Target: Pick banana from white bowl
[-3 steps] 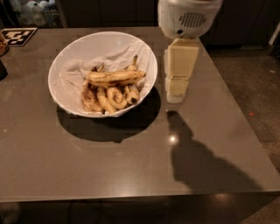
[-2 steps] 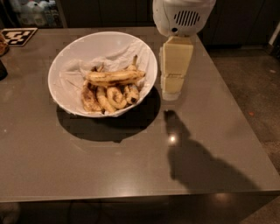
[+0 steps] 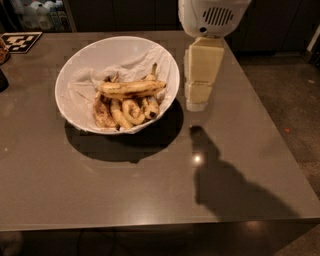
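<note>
Camera view, gripper position: the gripper (image 3: pixel 198 102) hangs under a white vented housing (image 3: pixel 212 15), high over the table (image 3: pixel 150 195), just outside the right rim of the white bowl (image 3: pixel 100 50).
Gripper grasp: holds nothing; whether it is spread or closed cannot be told.
Banana location: the banana (image 3: pixel 131 89) lies inside the white bowl, crosswise on top of the shorter bananas (image 3: pixel 125 112), left of the gripper and apart from it, with the bowl wall between them.
Banana appearance: long, nearly straight, yellow with dark brown streaks; right end darker and pointing toward the gripper's side.
Shorter bananas: curled, blotched brown, packed together in the front of the bowl beneath the banana.
Bowl: round, deep, glossy white, lined with crumpled white paper (image 3: pixel 85 87).
Gripper material: cream-coloured, blocky, matte, stacked in stepped sections.
Table: flat, smooth, grey-brown, faintly reflective; it carries the bowl's dark shadow and the arm's shadow (image 3: pixel 225 187).
Far left corner: a black-and-white patterned marker (image 3: pixel 20 41) lies flat.
</note>
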You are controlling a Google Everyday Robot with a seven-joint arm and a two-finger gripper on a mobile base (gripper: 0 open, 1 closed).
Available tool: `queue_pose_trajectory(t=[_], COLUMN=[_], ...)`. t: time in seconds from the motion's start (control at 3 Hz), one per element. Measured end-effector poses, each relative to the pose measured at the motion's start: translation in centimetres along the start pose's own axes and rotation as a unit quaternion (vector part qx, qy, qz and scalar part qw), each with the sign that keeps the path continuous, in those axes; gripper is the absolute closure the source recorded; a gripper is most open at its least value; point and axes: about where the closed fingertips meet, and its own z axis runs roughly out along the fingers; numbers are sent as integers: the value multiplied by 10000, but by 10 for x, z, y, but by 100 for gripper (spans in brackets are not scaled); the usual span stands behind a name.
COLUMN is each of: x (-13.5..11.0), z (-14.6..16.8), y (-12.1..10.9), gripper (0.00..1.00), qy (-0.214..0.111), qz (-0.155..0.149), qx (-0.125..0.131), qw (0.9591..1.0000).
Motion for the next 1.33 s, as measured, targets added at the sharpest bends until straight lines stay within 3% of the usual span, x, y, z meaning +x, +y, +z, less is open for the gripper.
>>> queue_pose_trajectory(t=[0.67, 1.0, 1.33], x=[-67, -81, -91], z=[64, 87, 103], y=[-35, -44, -51], gripper=[0, 0, 11], qy=[-50, -119, -205], qz=[-431, -454, -465], qx=[-624, -828, -991], qw=[9971, 9955, 9938])
